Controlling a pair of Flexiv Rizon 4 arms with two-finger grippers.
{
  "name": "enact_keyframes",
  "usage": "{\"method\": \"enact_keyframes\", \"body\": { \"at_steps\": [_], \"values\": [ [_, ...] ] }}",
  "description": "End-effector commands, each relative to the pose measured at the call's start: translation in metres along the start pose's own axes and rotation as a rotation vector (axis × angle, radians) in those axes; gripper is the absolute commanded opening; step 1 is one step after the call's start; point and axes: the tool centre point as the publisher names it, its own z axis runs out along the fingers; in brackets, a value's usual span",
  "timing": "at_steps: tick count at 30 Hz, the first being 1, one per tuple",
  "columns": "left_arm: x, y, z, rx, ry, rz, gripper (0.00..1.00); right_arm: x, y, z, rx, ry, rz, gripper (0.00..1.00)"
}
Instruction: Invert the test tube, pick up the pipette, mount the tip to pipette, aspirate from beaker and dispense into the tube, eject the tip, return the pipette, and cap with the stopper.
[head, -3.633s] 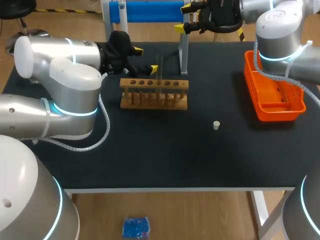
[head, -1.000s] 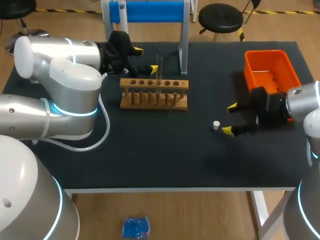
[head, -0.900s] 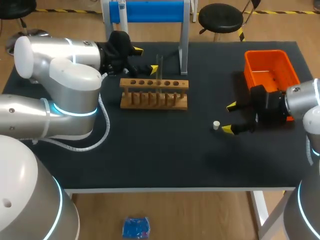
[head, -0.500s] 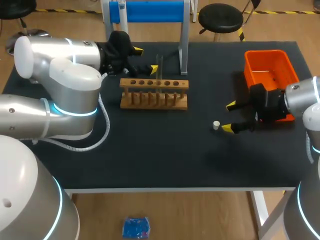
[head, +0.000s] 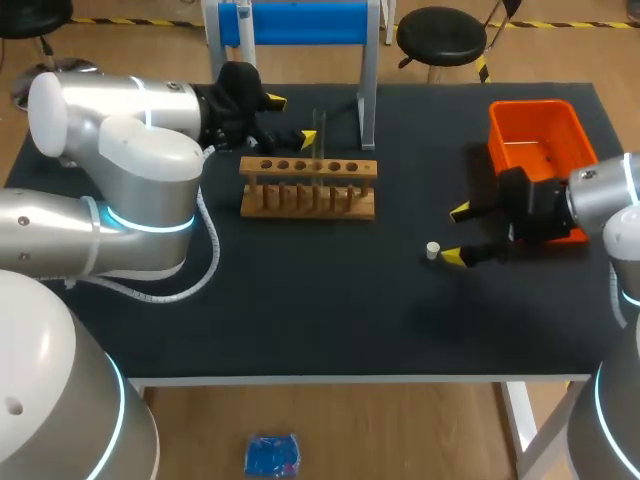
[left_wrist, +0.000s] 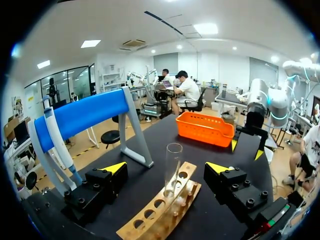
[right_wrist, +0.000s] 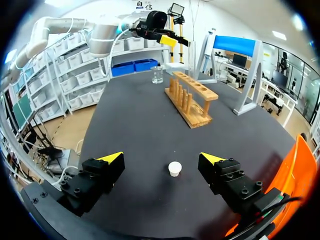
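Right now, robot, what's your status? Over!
Left gripper open, either side of test tube upright in rack. Right gripper open, stopper just ahead, untouched. Nothing between them.

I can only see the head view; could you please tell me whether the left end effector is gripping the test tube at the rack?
Observer: No. In the left wrist view the test tube stands upright in the rack, between the open fingers of the left end effector, touching neither.
Operator: Thank you. Is the stopper held on the right?
Observer: Not yet. The right wrist view shows the stopper lying on the table between the open fingers of the right end effector, clear of both.
Operator: I cannot find the beaker.
Observer: In the right wrist view the beaker stands on the table beyond the rack's far end.
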Motion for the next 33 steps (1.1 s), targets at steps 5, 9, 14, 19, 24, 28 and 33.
{"method": "enact_keyframes", "body": {
  "at_steps": [5, 9, 14, 19, 24, 28, 33],
  "values": [
    [0.000, 0.000, 0.000, 0.000, 0.002, 0.000, 1.00, -0.008, 0.001, 0.015, 0.007, -0.009, -0.032, 1.00],
    [0.000, 0.000, 0.000, 0.000, 0.002, 0.000, 1.00, -0.012, -0.003, 0.023, 0.008, -0.009, -0.041, 1.00],
    [0.000, 0.000, 0.000, 0.000, 0.002, 0.000, 1.00, -0.016, -0.009, 0.031, 0.005, 0.004, -0.047, 1.00],
    [0.000, 0.000, 0.000, 0.000, 0.002, 0.000, 1.00, -0.017, -0.015, 0.036, 0.000, 0.018, -0.051, 1.00],
    [0.000, 0.000, 0.000, 0.000, 0.002, 0.000, 1.00, -0.015, -0.022, 0.041, 0.003, 0.026, -0.057, 1.00],
    [0.000, 0.000, 0.000, 0.000, 0.002, 0.000, 1.00, -0.015, -0.025, 0.044, 0.003, 0.029, -0.057, 1.00],
    [0.000, 0.000, 0.000, 0.000, 0.002, 0.000, 1.00, -0.014, -0.026, 0.048, 0.007, 0.032, -0.057, 1.00]
  ]
}}
